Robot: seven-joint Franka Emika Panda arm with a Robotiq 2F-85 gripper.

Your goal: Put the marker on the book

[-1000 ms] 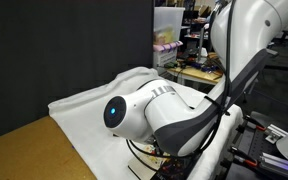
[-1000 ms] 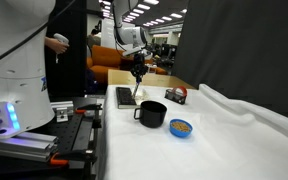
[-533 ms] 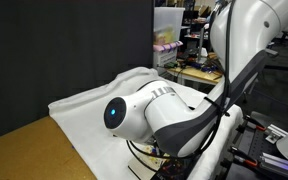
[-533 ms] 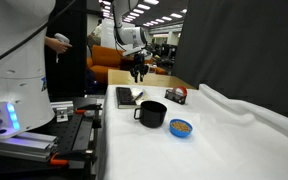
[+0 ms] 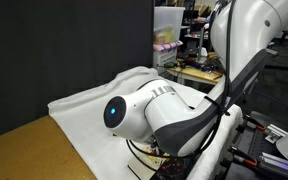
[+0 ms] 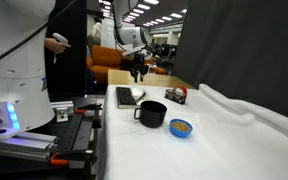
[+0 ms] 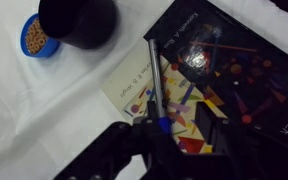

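Note:
In the wrist view the marker (image 7: 155,80), a slim stick with a blue end, lies on the book (image 7: 129,88), across its cream cover with coloured shapes and beside the black glossy part. My gripper (image 7: 179,137) is open and empty above the marker's blue end, with one dark finger on each side. In an exterior view my gripper (image 6: 137,71) hangs well above the book (image 6: 124,97), which lies flat at the table's far end. The marker is too small to make out there.
A black mug (image 6: 151,113) and a small blue bowl (image 6: 181,128) with orange contents stand on the white cloth in front of the book; both show in the wrist view too. A red-and-black block (image 6: 176,95) lies beside the book. In an exterior view the robot arm (image 5: 149,110) blocks the table.
My gripper has opened wider and stayed well above the book. The marker has gone from my gripper onto the book. Little has moved in the last half second.

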